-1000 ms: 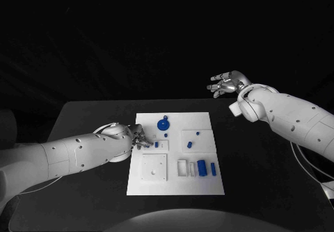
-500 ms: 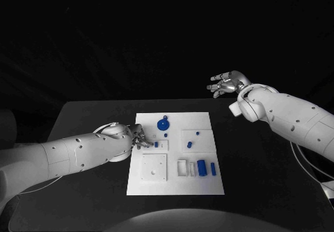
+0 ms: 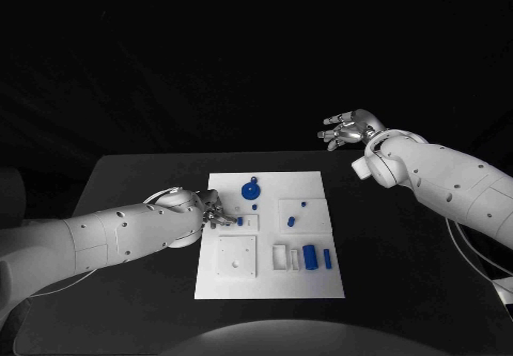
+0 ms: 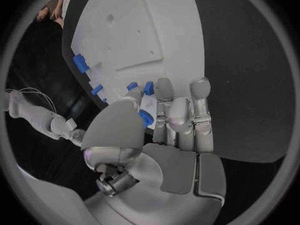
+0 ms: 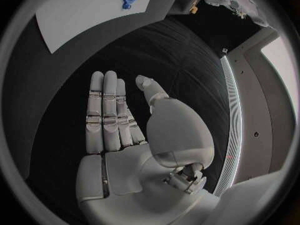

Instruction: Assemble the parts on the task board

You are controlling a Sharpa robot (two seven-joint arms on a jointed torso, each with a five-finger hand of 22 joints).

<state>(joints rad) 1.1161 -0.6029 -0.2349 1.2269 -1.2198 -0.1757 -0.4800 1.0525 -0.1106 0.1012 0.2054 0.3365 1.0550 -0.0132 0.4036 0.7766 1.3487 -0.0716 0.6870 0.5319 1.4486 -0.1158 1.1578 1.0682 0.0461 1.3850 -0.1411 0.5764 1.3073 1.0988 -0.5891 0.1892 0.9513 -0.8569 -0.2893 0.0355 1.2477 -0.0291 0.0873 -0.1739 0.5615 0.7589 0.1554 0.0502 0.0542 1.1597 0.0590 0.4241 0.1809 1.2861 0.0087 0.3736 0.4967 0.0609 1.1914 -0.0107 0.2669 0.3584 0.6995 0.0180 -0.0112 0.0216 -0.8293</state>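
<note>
The white task board [image 3: 273,282] lies in the middle of the black table. On it are a round blue part [image 3: 249,191], small blue parts [image 3: 290,220] and two longer blue parts [image 3: 310,256]. My left hand [image 3: 210,215] is low over the board's left edge, beside a small blue part [image 3: 241,221]. In the left wrist view the thumb and fingers [image 4: 167,110] pinch a small blue part [image 4: 146,118], with the board [image 4: 125,30] beyond them. My right hand [image 3: 348,130] is raised beyond the table's far right corner, with its fingers [image 5: 105,110] partly curled and holding nothing.
A raised white square plate [image 3: 237,256] sits at the board's near left, with white slotted fixtures [image 3: 285,257] beside it. Bare black table [image 3: 139,178] surrounds the board on all sides.
The left hand's fingers have shifted very slightly at the board's left edge. The right arm has stayed still.
</note>
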